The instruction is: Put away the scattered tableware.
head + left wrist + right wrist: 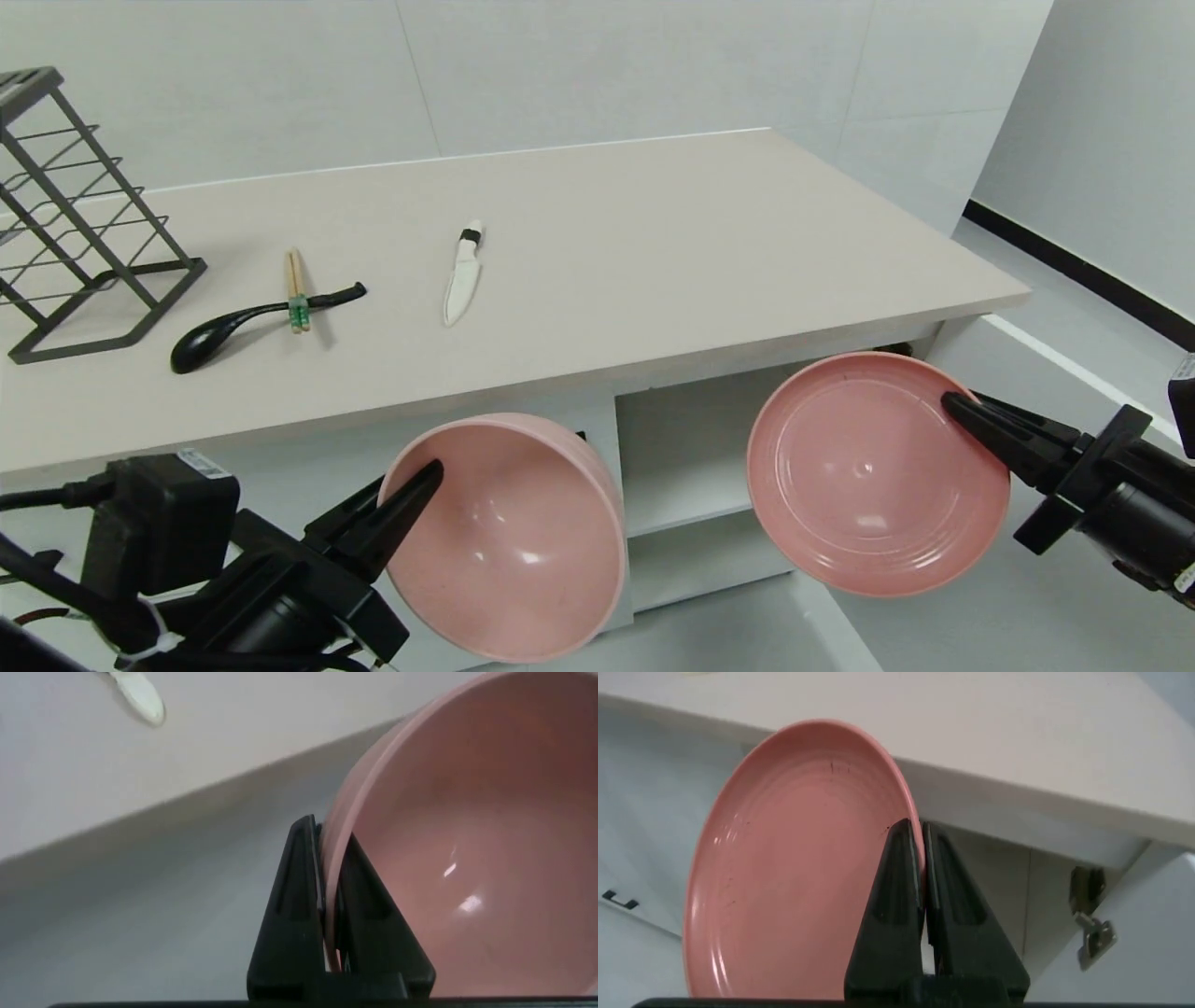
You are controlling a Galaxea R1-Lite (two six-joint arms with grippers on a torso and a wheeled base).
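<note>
While both arms sit below the front edge of the counter (653, 233), each pincer is clamped on a dish.

Left gripper (431, 467) (327, 826): closed tight on the rim of the pink bowl (523, 551) (467, 859), one finger inside and one outside. The bowl is tipped on its side with its opening facing the head camera. It's held in the air in front of the cabinet face, off the surface.

Right gripper (948, 399) (920, 831): pinched on the rim of the pink plate (868, 476) (794, 859). The plate is near upright, face toward the head camera, in the air in front of the open shelf compartment (691, 448) under the counter's right front corner. Bowl and plate are side by side, not touching.

On the surface:
- black wire rack (65, 215) at the left edge
- black spoon (233, 325) near the left front, just beside the rack base
- chopsticks (296, 289) lying across the spoon handle, touching it
- white knife (462, 275) (140, 695) toward the middle, apart from the spoon, tip toward the front edge
</note>
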